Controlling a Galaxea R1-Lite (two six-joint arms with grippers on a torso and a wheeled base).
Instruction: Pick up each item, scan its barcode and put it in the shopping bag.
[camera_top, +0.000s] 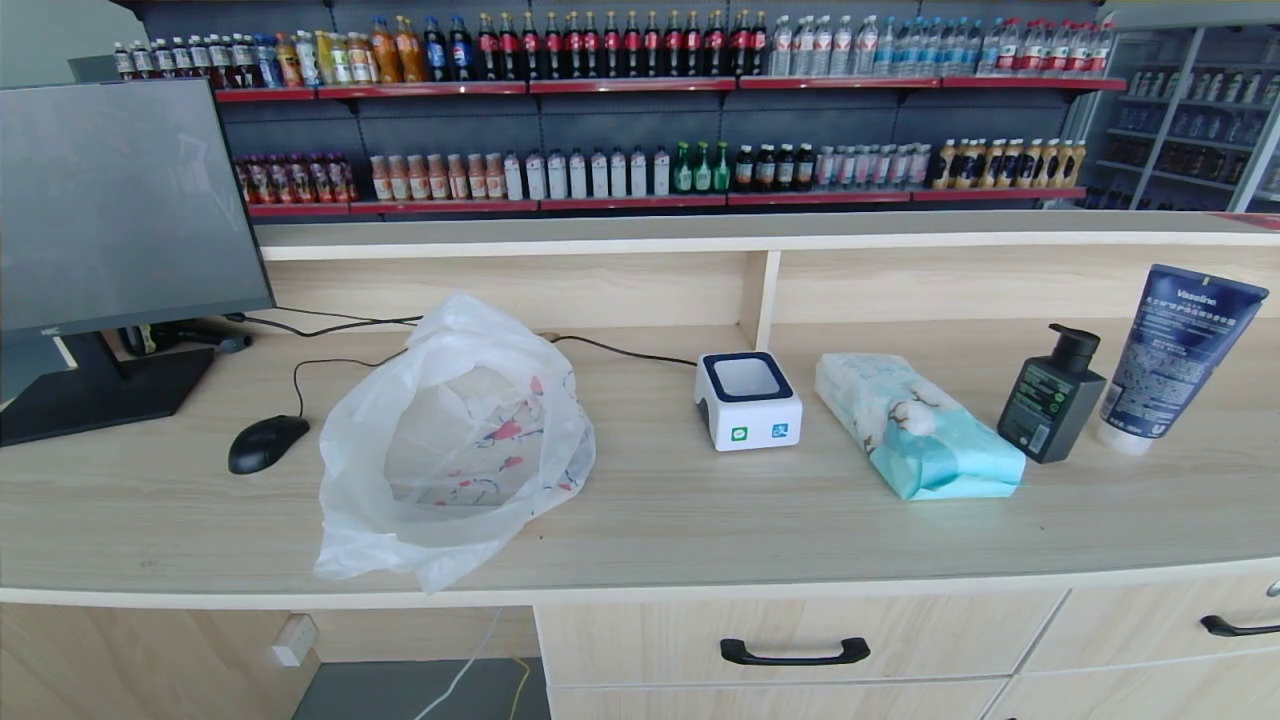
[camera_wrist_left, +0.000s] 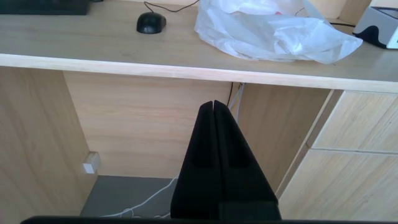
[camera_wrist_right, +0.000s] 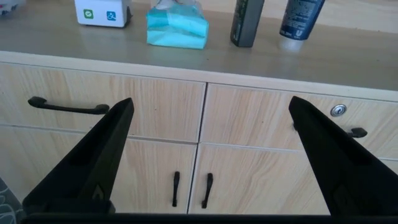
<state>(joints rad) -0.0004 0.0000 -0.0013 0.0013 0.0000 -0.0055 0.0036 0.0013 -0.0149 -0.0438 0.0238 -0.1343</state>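
On the wooden counter (camera_top: 660, 520) a white plastic shopping bag (camera_top: 455, 445) lies open toward me, left of the small white scanner (camera_top: 748, 401). Right of the scanner lie a teal tissue pack (camera_top: 915, 427), a dark pump bottle (camera_top: 1052, 395) and a blue upright tube (camera_top: 1180, 355). My left gripper (camera_wrist_left: 214, 109) is shut and hangs below the counter edge, in front of the bag (camera_wrist_left: 273, 31). My right gripper (camera_wrist_right: 210, 118) is open, held low before the drawers, facing the tissue pack (camera_wrist_right: 177, 23), pump bottle (camera_wrist_right: 247, 22) and tube (camera_wrist_right: 300, 17).
A monitor (camera_top: 120, 200) stands at the far left with a black mouse (camera_top: 266, 442) and cables beside it. A raised wooden ledge (camera_top: 760, 240) runs behind the counter. Drawers with black handles (camera_top: 795, 652) sit below the counter front.
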